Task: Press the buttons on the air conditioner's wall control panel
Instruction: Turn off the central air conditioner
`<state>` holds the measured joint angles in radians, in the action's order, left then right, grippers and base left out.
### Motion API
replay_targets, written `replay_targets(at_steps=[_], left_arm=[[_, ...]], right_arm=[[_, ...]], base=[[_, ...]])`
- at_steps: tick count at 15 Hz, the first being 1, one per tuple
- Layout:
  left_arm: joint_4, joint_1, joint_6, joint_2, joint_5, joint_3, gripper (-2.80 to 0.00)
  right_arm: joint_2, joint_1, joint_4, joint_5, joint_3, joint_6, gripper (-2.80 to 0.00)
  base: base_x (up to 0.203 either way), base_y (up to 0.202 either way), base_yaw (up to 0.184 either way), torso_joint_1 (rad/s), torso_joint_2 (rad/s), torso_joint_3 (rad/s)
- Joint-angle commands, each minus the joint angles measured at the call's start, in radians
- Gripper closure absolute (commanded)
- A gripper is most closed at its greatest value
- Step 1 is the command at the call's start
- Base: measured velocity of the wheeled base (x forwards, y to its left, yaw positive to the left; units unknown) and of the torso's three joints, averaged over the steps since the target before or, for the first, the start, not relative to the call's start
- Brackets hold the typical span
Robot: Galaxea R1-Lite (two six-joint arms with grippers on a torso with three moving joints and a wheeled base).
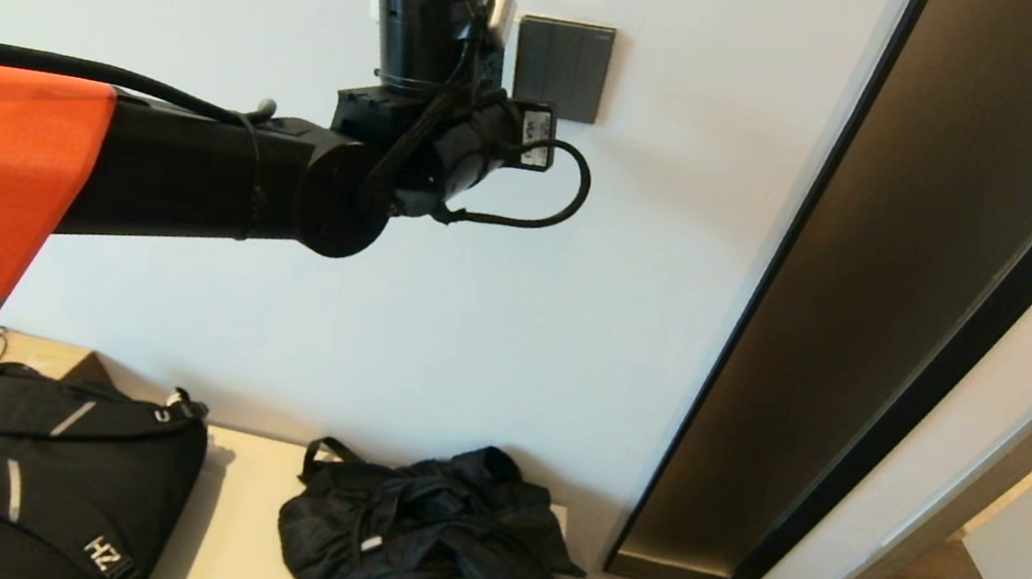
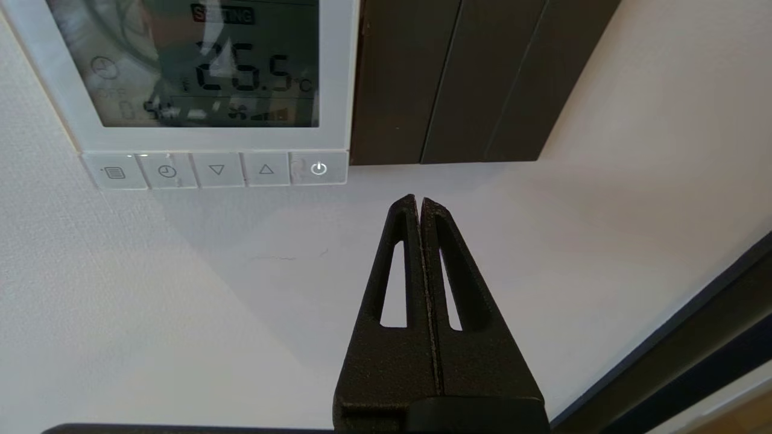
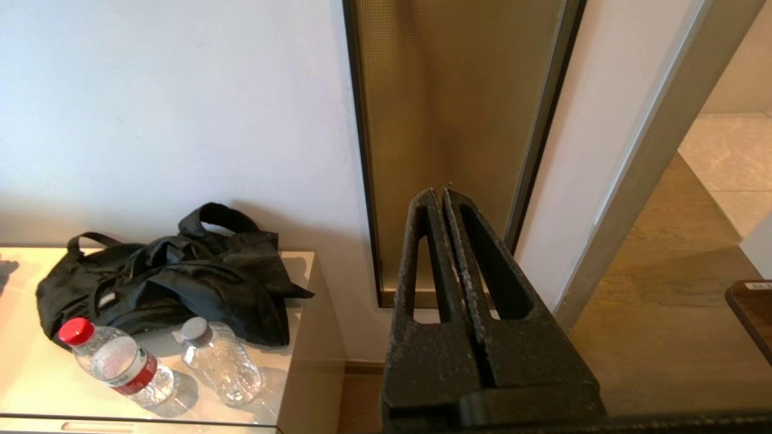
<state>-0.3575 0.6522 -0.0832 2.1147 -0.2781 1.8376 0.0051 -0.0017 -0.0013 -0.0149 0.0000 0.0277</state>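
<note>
The white air conditioner control panel hangs on the wall, its display reading 25.5 °C. A row of buttons runs along its lower edge, with the power button at the end nearest the dark switch plate. My left gripper is shut and empty, its tips just below and to the side of the power button, close to the wall. In the head view my left arm reaches up and hides most of the panel. My right gripper is shut and empty, held low, away from the panel.
A dark grey switch plate sits right beside the panel. A tall bronze panel in a dark frame runs down the wall on the right. Below stands a cabinet with black bags and two water bottles.
</note>
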Motion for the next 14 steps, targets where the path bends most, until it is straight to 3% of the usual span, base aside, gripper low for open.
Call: replay_targets(at_steps=[1, 14], left_arm=[[-0.003, -0.008, -0.001, 0.002, -0.002, 0.015, 0.0], [0.008, -0.044, -0.001, 0.057, 0.0, 0.087, 0.0]], right_arm=[[-0.001, 0.0, 0.0, 0.0, 0.0, 0.001, 0.0], [-0.001, 0.0, 0.0, 0.0, 0.0, 0.001, 0.0]], base=[[0.0, 0.0, 0.0, 0.0, 0.0, 0.0], [0.0, 0.0, 0.0, 0.0, 0.0, 0.0]])
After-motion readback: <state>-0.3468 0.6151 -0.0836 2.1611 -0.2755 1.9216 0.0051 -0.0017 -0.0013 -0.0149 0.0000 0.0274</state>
